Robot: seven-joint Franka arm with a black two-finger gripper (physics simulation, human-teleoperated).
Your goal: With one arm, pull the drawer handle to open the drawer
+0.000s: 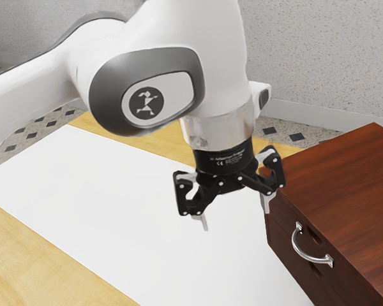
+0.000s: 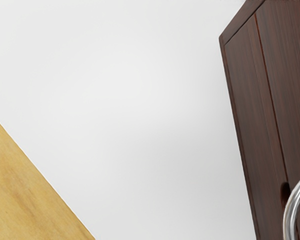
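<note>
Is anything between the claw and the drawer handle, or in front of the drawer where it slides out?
Nothing visible does. The open claw hangs above the white mat beside the cabinet, and the handle sits lower, toward the exterior view's right. No object shows between them or before the drawer.

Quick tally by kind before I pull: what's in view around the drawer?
Wooden drawer cabinet: 1
Metal handle: 1
White mat: 1
Gripper, open: 1
Total: 4
</note>
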